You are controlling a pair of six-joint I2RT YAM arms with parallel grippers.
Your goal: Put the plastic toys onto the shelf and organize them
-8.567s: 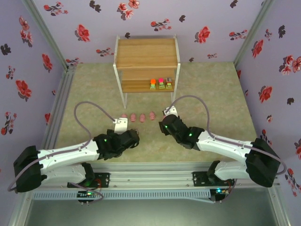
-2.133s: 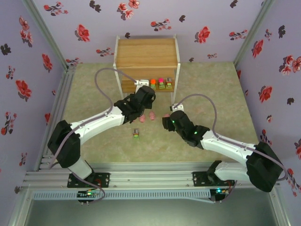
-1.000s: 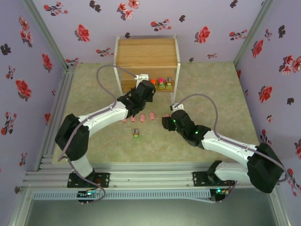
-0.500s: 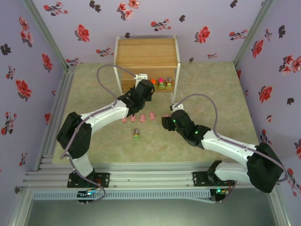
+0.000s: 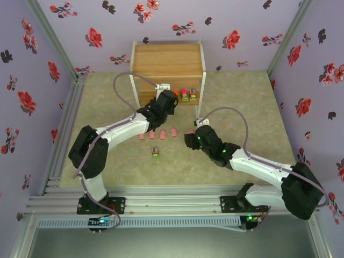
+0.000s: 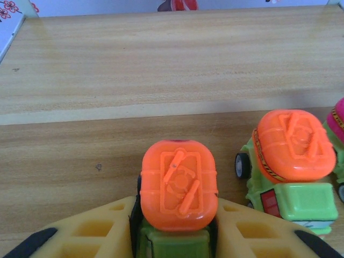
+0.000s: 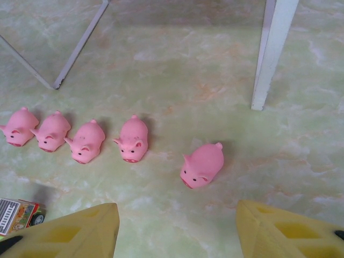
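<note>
An orange-topped toy car with a green base (image 6: 179, 183) rests on the lower board of the wooden shelf (image 6: 75, 156), and my left gripper (image 6: 177, 215) is shut on its sides. To its right stand a second orange-topped car (image 6: 293, 145) and a pink-topped one (image 6: 337, 121). From above, the left gripper (image 5: 165, 97) reaches into the lower tier of the shelf (image 5: 167, 63). My right gripper (image 7: 177, 226) hangs open over the floor, nothing between its fingers. Several pink pigs lie ahead of it: the nearest pig (image 7: 203, 164) is apart, the others form a row (image 7: 86, 141).
A grey-topped toy car (image 5: 155, 152) lies on the floor between the arms, also at the left edge of the right wrist view (image 7: 19, 214). White shelf legs (image 7: 271, 54) stand just beyond the pigs. Flowered walls close in the mat on three sides.
My left arm has moved from over the floor into the shelf's lower tier with the orange-topped car. The right arm has stayed put.
</note>
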